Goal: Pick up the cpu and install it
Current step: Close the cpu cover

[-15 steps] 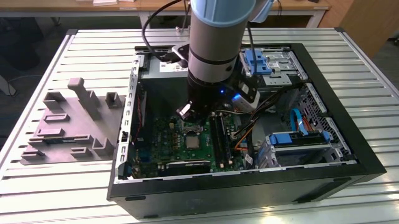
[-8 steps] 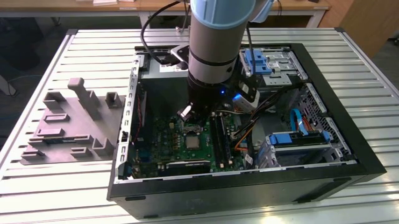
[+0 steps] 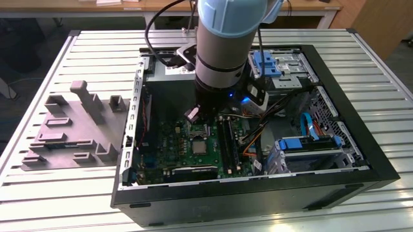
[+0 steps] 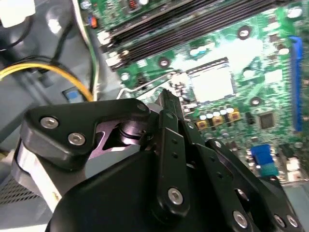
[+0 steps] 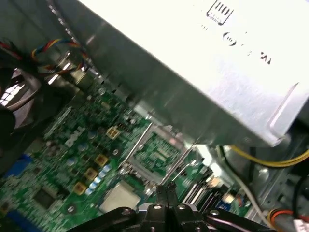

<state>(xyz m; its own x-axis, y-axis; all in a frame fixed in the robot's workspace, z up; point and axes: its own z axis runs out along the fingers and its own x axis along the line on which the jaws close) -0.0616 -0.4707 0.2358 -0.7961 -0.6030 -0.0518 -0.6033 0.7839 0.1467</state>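
A pale slatted metal table bears a grey moulded fixture at the exterior view's left and an open black computer case. The black gripper hovers clenched and empty near the small silver-grey square cpu, which lies flat on the green motherboard. The first wrist view adds a big grey metal box; the second, black memory slots.

One cpu, one motherboard, one case.
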